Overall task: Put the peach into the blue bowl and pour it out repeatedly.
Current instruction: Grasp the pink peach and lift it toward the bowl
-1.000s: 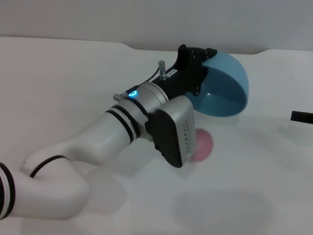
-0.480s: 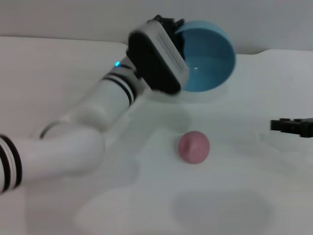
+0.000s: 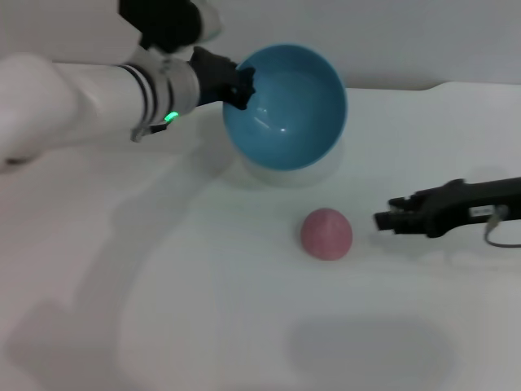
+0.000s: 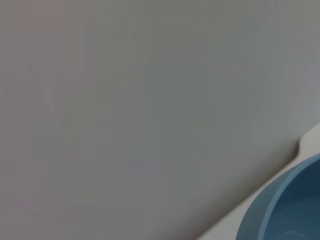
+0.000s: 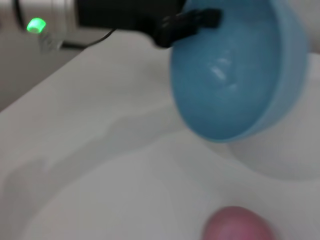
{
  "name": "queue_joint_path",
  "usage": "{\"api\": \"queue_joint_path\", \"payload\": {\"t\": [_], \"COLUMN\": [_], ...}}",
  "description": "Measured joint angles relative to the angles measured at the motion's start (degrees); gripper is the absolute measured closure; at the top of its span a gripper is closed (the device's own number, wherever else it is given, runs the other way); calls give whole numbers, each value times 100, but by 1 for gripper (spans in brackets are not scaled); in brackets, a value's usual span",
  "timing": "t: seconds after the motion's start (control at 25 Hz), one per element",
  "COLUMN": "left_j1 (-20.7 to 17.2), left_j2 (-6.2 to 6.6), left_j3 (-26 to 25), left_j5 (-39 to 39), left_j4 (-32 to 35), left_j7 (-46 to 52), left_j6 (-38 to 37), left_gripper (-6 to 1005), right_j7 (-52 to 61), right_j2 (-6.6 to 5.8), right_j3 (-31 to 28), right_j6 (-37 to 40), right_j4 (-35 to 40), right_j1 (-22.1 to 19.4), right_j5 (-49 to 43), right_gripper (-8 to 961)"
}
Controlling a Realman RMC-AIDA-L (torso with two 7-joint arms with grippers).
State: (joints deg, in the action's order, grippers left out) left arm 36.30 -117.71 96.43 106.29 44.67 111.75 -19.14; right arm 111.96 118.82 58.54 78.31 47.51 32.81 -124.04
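Observation:
The blue bowl (image 3: 285, 106) is held off the white table (image 3: 163, 269), tilted with its empty inside facing me. My left gripper (image 3: 238, 86) is shut on the bowl's left rim. The peach (image 3: 326, 234) lies on the table in front of the bowl, apart from it. My right gripper (image 3: 384, 212) is open and empty, low over the table just right of the peach, not touching it. The right wrist view shows the bowl (image 5: 235, 75), the left gripper (image 5: 186, 22) on its rim and the peach (image 5: 240, 227). The left wrist view shows only a part of the bowl (image 4: 285, 210).
A grey wall (image 3: 407, 32) stands right behind the table's far edge (image 3: 456, 84). The left arm (image 3: 73, 98) reaches across the upper left. The bowl casts a shadow on the table under it.
The left arm swung down and to the left, turning the bowl from steeply tipped toward upright. The peach, first half hidden behind the wrist, lies free. The right gripper moved in from the right toward it.

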Motion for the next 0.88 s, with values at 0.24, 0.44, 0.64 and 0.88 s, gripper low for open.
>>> {"api": "queue_joint_path", "payload": {"t": [0.24,0.44,0.64,0.88], "left_j1": [165,252,219,193], "left_j2": [31,36,40,28], "left_j3": [-1728,-2248,-2372,-2481], "left_j5": [1526,2844,3288,3362], "left_j4": [93,342,663,844], "left_j7": [1199,2400,3182,3394], "left_j6": [-2200,-3276,-4085,-4520], "left_gripper": [1000,999,999,999], "right_j7": [-15,40,59,65], "right_j2": [6,15,24,31], "right_j3": [1016,1587,1952,2054], "right_j6": [-295,-889,-1475,-1688], "right_j4": [-146,-377,-411,-593], "right_j1": [455,647,634,667], "right_j5": [40,40,40,53], "right_gripper": [487,404,321,321]}}
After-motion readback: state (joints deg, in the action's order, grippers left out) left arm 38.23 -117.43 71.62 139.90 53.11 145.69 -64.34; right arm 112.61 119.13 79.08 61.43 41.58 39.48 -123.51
